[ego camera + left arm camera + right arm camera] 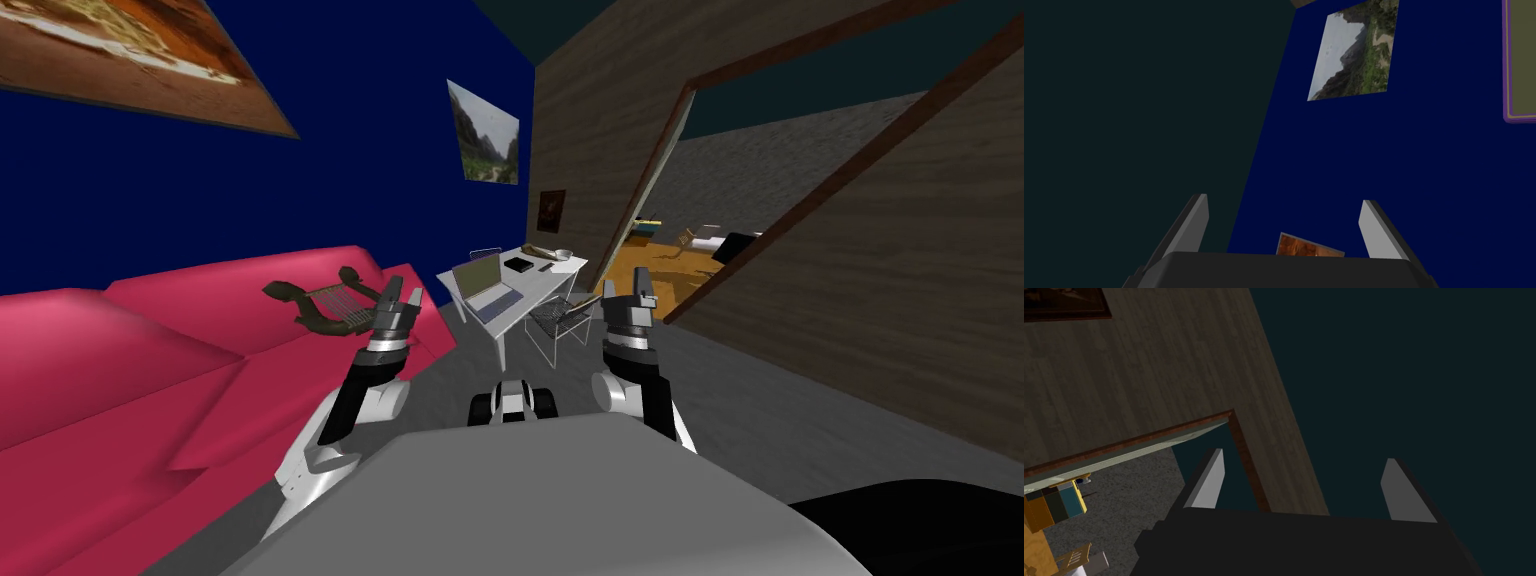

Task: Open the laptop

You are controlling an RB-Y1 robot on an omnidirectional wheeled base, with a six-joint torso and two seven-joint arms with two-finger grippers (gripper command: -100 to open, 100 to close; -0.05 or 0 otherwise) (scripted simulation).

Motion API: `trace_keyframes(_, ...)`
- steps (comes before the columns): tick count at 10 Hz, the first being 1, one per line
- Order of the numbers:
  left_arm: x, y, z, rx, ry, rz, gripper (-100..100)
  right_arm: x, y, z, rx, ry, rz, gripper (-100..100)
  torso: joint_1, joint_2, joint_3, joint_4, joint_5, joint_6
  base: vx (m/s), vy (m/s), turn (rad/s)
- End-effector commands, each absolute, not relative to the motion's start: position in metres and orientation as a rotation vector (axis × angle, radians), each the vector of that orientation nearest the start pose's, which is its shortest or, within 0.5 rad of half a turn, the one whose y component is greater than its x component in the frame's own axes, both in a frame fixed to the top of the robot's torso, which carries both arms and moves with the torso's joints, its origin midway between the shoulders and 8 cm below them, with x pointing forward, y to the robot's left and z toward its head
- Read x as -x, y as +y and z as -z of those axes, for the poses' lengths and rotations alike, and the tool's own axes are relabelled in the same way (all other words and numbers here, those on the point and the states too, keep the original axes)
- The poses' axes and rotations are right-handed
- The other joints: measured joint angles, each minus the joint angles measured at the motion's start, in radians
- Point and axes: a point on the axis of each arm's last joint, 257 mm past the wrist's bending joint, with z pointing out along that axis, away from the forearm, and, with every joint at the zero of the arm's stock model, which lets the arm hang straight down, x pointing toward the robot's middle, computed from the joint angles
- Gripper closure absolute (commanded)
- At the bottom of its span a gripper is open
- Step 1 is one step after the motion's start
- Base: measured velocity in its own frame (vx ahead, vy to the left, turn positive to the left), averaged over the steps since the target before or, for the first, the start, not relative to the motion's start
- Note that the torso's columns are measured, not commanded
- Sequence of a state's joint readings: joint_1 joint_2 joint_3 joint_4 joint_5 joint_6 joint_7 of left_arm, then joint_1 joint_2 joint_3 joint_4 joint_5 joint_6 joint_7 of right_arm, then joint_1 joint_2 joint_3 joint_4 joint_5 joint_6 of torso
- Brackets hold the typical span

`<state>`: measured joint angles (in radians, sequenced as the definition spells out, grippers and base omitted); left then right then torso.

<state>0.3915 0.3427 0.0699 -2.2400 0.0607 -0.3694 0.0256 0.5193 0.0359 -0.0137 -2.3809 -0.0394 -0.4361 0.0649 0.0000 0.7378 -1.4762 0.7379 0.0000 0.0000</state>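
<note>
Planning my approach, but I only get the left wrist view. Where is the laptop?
Observer: In the head view, the laptop sits on a white desk far ahead, past the arms.
Operator: Is its lid down?
Observer: No, the lid looks already raised, with the screen standing up behind the keyboard.
Operator: And my other hand?
Observer: The right gripper is open and holds nothing.

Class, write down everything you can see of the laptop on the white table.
The laptop is seen from a distance, so it looks small. It is light grey and thin. Its lid is already raised, showing a dull olive screen. The base has a bluish keyboard area and lies flat at one end of the white table. Nothing else touches it.
</note>
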Motion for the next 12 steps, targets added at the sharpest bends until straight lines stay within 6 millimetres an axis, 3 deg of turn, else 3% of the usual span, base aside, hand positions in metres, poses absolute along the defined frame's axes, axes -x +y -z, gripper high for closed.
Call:
trace_keyframes(1, -0.392, 0.275, -0.024, 0.459, 0.940, 1.249, -100, -0.330, -0.292, -0.051, -0.665, 0.561, -1.250, 0, 0.000, -0.001, 0.000, 0.000, 0.000, 0.000, 0.034, 0.133, -0.248)
trace_keyframes(6, -0.411, 0.276, -0.010, 0.395, 1.078, 1.176, -100, -0.330, -0.292, -0.051, -0.665, 0.561, -1.250, 0, 0.000, -0.001, 0.000, 0.000, 0.000, 0.000, 0.030, 0.130, -0.267)
trace_keyframes(12, -0.429, 0.289, 0.036, 0.354, 1.288, 1.065, -100, -0.330, -0.292, -0.051, -0.665, 0.561, -1.250, 0, 0.000, 0.000, 0.000, 0.000, 0.000, 0.000, 0.055, 0.129, -0.229)
